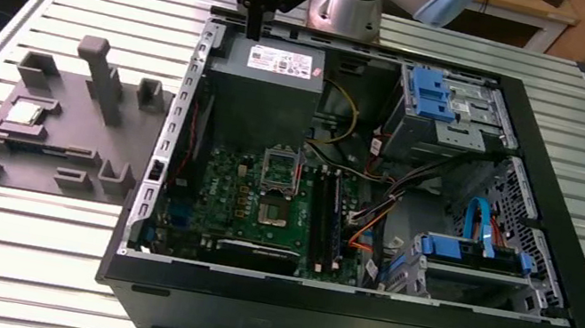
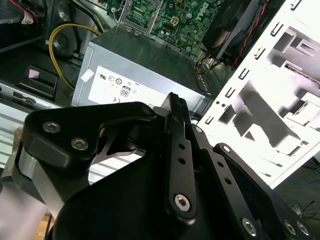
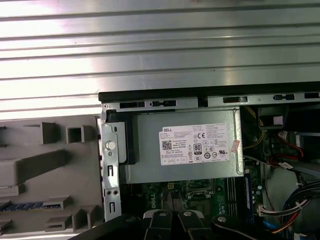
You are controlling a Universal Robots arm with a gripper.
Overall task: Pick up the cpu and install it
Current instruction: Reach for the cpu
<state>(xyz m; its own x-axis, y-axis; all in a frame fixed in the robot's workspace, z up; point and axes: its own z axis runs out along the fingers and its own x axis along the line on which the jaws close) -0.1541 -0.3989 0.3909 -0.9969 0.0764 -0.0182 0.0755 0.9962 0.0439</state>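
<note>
Hand [image 1: 254, 29] hangs over rear edge of case [image 1: 361, 321], tips just above PSU [image 1: 269, 79]. Fingers [image 2: 176, 107] pressed together in second wrist view, gripping nothing. Cpu [image 1: 27, 113] lies flat on grey fixture [image 1: 39, 165] on desk [image 1: 11, 259], outside case on exterior view's left, well apart from hand. Socket [image 1: 281, 167], metal frame w/ dark centre, sits on green board [image 1: 222, 188] just beside PSU. First wrist view: PSU label faces camera, fixture right beside case wall.
</note>
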